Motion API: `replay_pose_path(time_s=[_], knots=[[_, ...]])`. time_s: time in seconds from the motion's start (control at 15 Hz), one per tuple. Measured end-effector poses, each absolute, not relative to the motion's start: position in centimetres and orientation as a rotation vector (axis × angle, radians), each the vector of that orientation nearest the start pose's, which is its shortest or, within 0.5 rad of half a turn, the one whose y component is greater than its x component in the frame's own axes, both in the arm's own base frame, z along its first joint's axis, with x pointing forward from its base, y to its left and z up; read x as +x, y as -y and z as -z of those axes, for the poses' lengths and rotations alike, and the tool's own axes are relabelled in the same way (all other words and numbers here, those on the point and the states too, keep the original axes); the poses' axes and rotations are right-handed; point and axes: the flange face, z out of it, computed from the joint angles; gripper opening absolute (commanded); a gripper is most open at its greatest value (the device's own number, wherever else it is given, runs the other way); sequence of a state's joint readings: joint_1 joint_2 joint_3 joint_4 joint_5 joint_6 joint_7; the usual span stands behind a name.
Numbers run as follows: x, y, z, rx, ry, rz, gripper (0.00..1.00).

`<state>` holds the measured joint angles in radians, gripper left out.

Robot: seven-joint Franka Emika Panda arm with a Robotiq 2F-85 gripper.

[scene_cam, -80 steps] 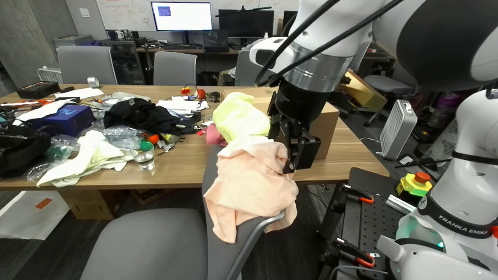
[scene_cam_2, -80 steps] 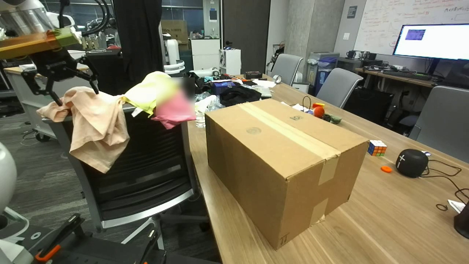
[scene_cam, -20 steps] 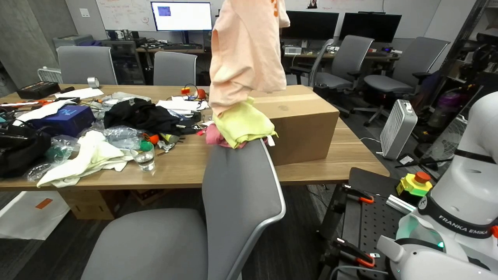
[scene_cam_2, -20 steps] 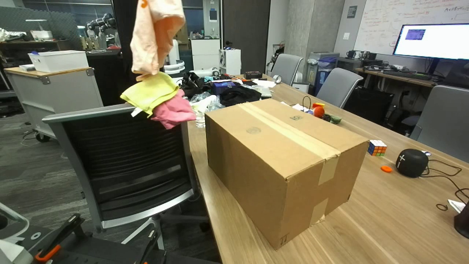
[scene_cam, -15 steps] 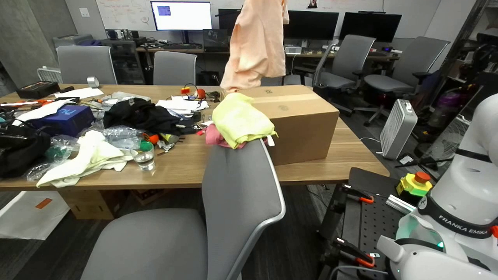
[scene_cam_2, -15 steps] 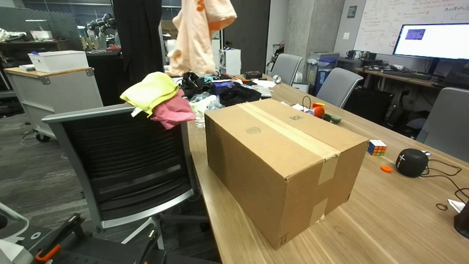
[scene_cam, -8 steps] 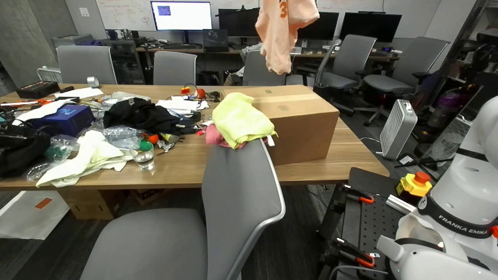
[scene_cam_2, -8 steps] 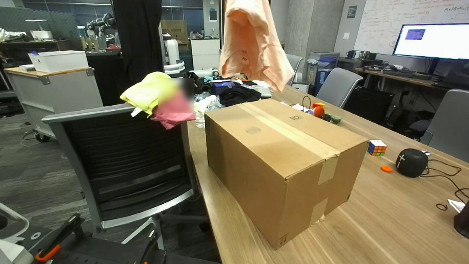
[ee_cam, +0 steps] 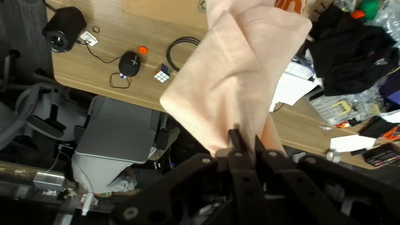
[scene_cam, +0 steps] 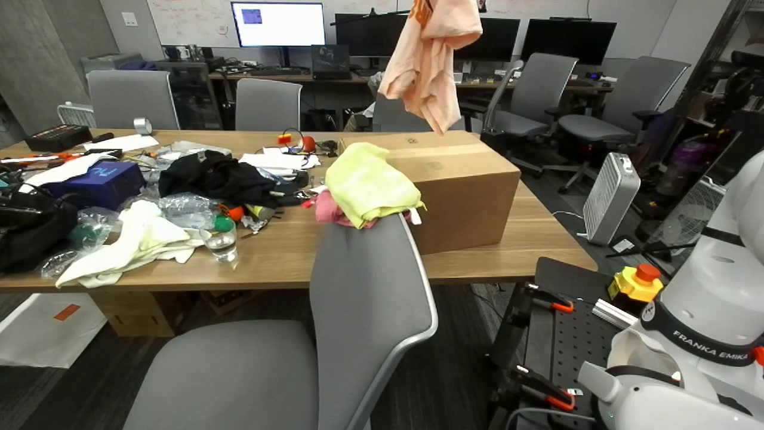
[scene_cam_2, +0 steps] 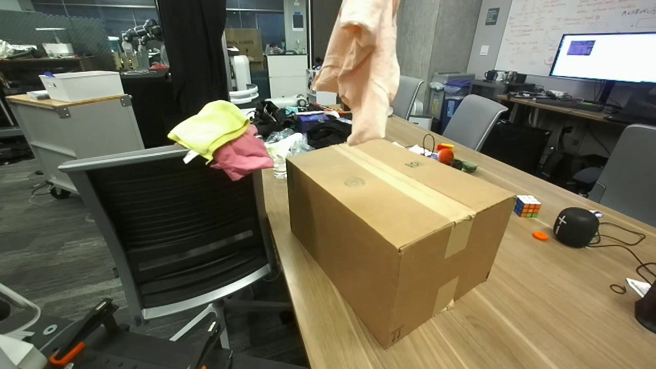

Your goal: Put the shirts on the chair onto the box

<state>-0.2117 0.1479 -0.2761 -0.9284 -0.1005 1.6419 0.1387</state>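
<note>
Shifted since the earlier frames: one peach shirt (scene_cam_2: 369,77), which you have lifted from the back of the chair (scene_cam_2: 184,220) and brought over toward the cardboard box (scene_cam_2: 348,230). Your gripper (ee_cam: 245,134), as the wrist view shows it: jaws pressed together, clamped on a gathered fold of the peach shirt. Peach shirt, present place: hanging loose in the air, clear of the chair, its lower end showing against the far edge of the box top in both exterior views; whether it touches the cardboard, you cannot tell. Cardboard box: taped along the top, standing on the table (scene_cam_2: 543,307), just beside the chair. Shirts on the chair, two: one yellow shirt (scene_cam_2: 212,128), bunched and lying over one pink shirt (scene_cam_2: 243,159), both draped across the top of the back. On the table, right of the cardboard box in an exterior view: one puzzle cube (scene_cam_2: 527,206), one orange disc (scene_cam_2: 539,236), one black speaker (scene_cam_2: 576,227). On the table, to the left in an exterior view: one black cloth (scene_cam: 209,179), one pale cloth (scene_cam: 134,239) by the near edge, one glass (scene_cam: 222,245) of clear liquid, one blue box (scene_cam: 98,184). Near right in an exterior view: the white base of your arm (scene_cam: 695,298) and, just beside it, one red-topped emergency stop (scene_cam: 634,285).
</note>
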Motion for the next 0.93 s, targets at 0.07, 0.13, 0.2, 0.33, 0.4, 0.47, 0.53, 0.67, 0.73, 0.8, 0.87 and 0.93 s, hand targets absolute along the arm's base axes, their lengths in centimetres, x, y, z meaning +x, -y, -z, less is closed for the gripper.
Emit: replay_pose_path(time_s=[0.07, 0.13, 0.2, 0.33, 0.4, 0.47, 0.53, 0.67, 0.73, 0.8, 0.87, 0.93], knots=[[49.8, 25.8, -84.5, -3.082, -1.068, 0.907, 0.02], [50.0, 26.6, -84.2, -3.073, -1.118, 0.907, 0.04], [50.1, 27.3, -83.8, -3.065, -1.160, 0.904, 0.32], [50.4, 28.4, -83.2, -3.066, -1.195, 0.894, 0.37], [50.5, 28.6, -82.9, -3.070, -1.198, 0.886, 0.46], [50.7, 28.6, -82.7, -3.080, -1.191, 0.879, 0.53], [50.8, 28.6, -82.6, -3.100, -1.170, 0.873, 0.62], [51.2, 28.1, -82.3, -3.154, -1.085, 0.855, 0.76], [51.5, 27.7, -82.0, -3.189, -1.022, 0.836, 0.84], [51.8, 27.2, -81.6, -3.221, -0.944, 0.805, 0.91], [52.2, 26.6, -80.9, -3.250, -0.862, 0.764, 0.99], [52.5, 25.8, -80.1, -3.272, -0.778, 0.722, 1.00]])
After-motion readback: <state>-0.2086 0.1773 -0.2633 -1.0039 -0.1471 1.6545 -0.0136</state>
